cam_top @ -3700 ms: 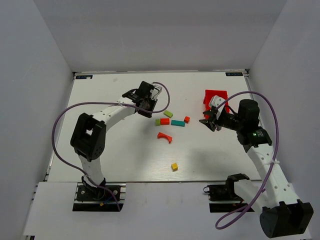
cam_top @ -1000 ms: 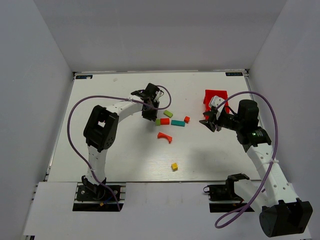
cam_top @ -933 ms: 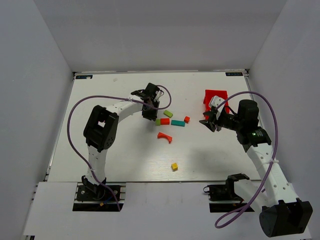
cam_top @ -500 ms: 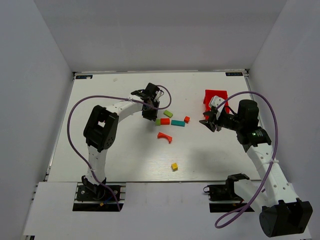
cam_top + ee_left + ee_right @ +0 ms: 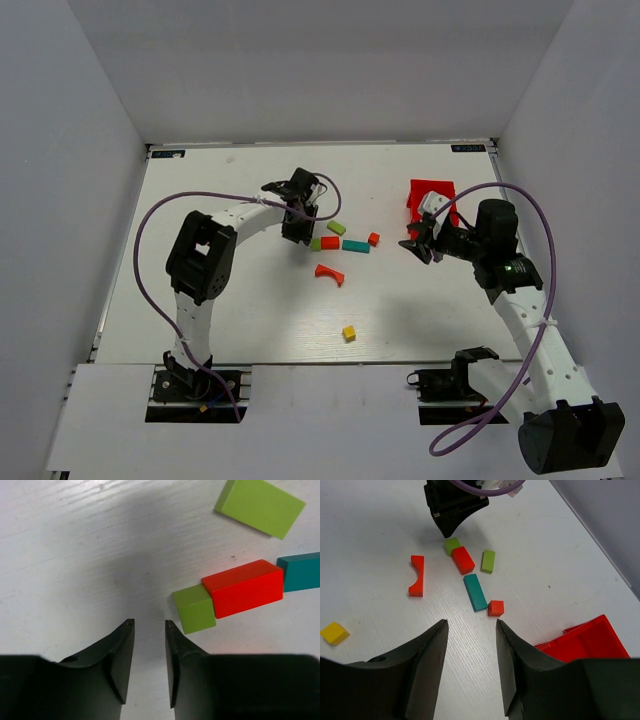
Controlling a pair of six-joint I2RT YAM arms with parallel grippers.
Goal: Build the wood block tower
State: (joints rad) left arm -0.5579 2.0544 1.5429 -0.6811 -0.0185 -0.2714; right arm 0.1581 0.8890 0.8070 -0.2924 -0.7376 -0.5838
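Wood blocks [image 5: 345, 246] lie loose, unstacked, on your white table [image 5: 75, 540] — a small green wooden cube [image 5: 194, 609] touching a red wooden bar [image 5: 245, 587] end to end, just beside your left gripper [image 5: 149, 625], its jaws barely parted and empty — while your right gripper [image 5: 470, 625] hovers wide, holding nothing.

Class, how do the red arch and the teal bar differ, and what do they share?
The red arch has a curved notch in one long side; the teal bar is a plain rectangle. The arch lies alone; the bar sits end to end with a red block. Both lie flat on the table.
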